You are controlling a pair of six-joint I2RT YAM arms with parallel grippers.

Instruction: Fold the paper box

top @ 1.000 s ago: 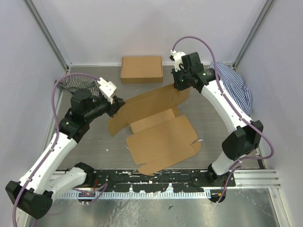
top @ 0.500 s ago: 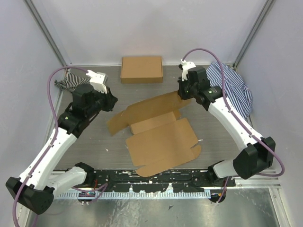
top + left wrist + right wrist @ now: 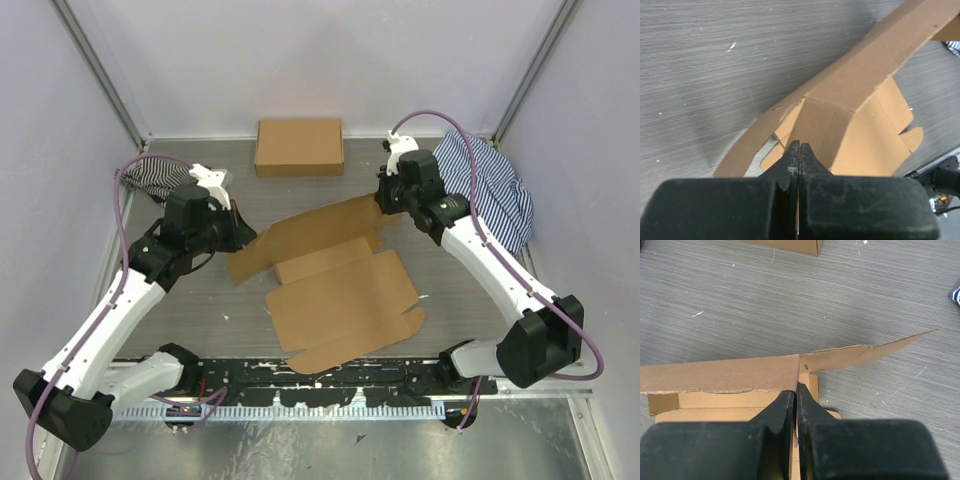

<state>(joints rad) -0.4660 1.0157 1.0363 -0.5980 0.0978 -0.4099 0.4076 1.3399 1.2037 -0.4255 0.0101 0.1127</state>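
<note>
Table (image 3: 200,300): grey, fine streaked grain, inside pale plain walls (image 3: 300,60).
Paper box (image 3: 345,300): brown matte die-cut cardboard with creases and tabs, lying mostly flat at table centre. Its long far flap is raised and runs left to far right.
Striped cloth (image 3: 495,185): crumpled, far right.
Right gripper (image 3: 796,387): jaws pinch the flap's edge.
Left gripper (image 3: 799,146): jaws pressed together, tips at the cardboard; whether it grips cannot be told.

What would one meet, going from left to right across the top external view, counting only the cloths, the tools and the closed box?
Striped cloth → left tool → closed cardboard box → right tool → second striped cloth. The paper box spans the middle, so it is left out.
</note>
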